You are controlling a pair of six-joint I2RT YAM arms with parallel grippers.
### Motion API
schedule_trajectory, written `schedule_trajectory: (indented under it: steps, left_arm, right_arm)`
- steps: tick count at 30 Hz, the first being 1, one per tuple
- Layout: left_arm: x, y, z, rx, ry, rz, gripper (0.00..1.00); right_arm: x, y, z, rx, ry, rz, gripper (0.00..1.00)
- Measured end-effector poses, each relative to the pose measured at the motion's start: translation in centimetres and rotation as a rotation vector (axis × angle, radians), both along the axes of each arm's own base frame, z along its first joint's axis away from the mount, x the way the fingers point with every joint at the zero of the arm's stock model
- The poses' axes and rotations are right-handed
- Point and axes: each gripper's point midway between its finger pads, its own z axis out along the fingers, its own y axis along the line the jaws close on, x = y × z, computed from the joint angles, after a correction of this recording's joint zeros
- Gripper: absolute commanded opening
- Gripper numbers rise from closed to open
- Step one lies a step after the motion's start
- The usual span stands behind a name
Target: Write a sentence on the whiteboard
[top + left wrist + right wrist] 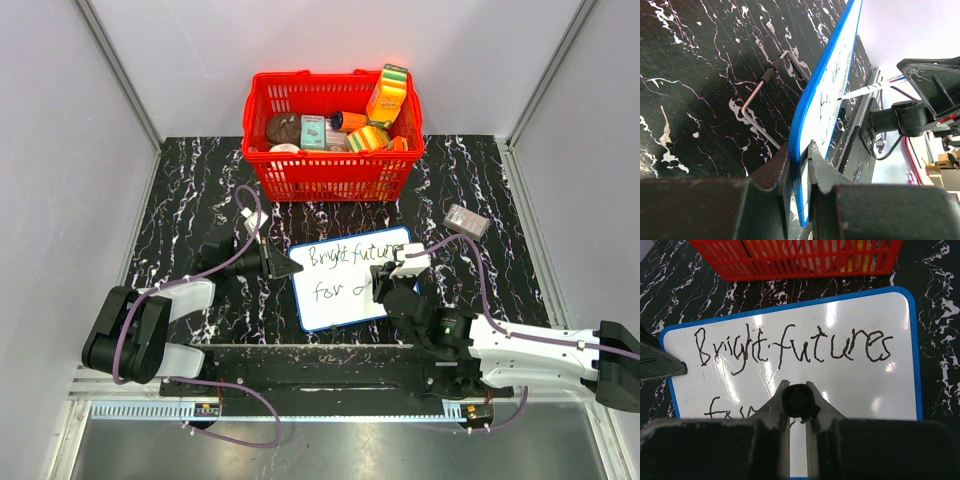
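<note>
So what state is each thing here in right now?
whiteboard: left edge clamped, partly written on.
sentence: unfinished; "Bright futures" done, second line begun.
left gripper: shut on the whiteboard's edge.
right gripper: shut on the marker.
marker: held over the second line.
red basket: upright, full.

A black tabletop (190, 190) veined with white is seen. A red basket (330, 180) is set at the middle of its far edge. A whiteboard (335, 312) is placed just in front of the basket. A small grey box (466, 220) is laid to the right, apart from both.
</note>
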Motion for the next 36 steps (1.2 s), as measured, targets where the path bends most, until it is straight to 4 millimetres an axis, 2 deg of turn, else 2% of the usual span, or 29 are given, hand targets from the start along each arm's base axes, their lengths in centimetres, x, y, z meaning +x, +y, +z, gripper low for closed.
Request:
schedule_trajectory:
  steps: [25,36]
  left_arm:
    - [0.0,0.0,-0.1,0.000,0.002,0.000,0.00]
    - [0.0,0.0,0.0,0.000,0.002,-0.001,0.00]
  right_arm:
    - [-0.5,0.1,-0.6,0.035,0.032,0.020,0.00]
    - [-0.8,-0.5,-1.0,0.031,0.046,0.017,0.00]
